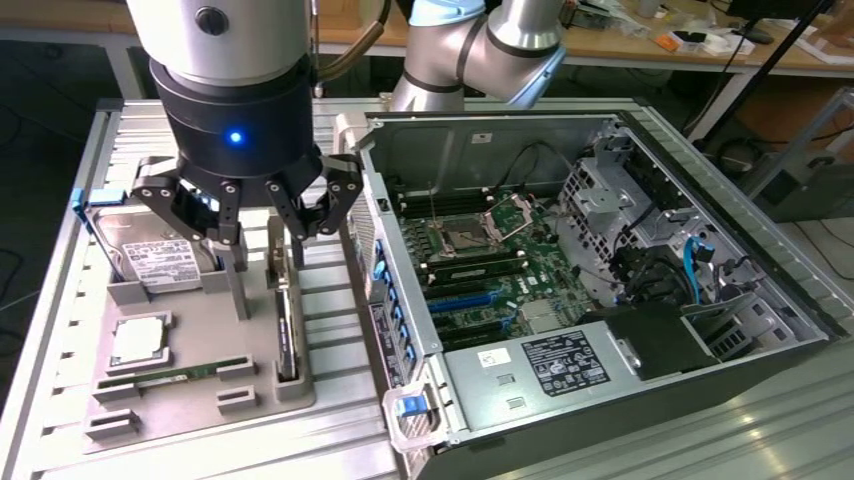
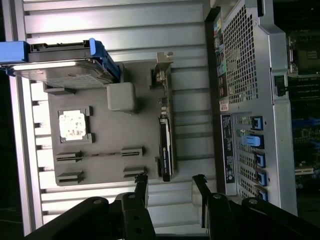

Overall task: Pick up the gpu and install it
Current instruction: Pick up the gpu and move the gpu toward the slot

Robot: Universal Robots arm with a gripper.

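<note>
Black multi-link gripper [image 1: 263, 232] on a silver-and-black wrist: spread wide, gripping nothing, hanging above a flat grey moulded parts tray [image 1: 200, 405].

Below it, the gpu [image 1: 284, 325], a thin dark rectangular circuit card with a pale metal bracket strip at one end. Standing on edge in a slot along the tray side that faces the open black computer case [image 1: 601, 250]. Not yet lifted, not touched.

In the exterior view, at about six o'clock from the fingertips, close beneath and apart from them. Long axis running twelve to six in that view, bracket at the twelve o'clock end, parallel to the case wall at three o'clock of it.

From the wrist view, the same card [image 2: 165, 150] seen edge-on, aimed lengthwise at the gap between the two dark fingers [image 2: 141, 190]. Jaws therefore set across the thin dimension, not along the length. Judged nearly centred, perhaps a shade closer to one finger. Only one arm here, so no question of which is nearer.

Between eight and ten o'clock of the card, on the same tray:
- a silver hard drive with a white label in a blue carrier [image 1: 154, 255]
- a square silver processor chip [image 1: 140, 340]
- a slim green memory stick [image 1: 174, 373]

All well off the fingers' line. Judged an approach over the card, with no grasp made.
</note>
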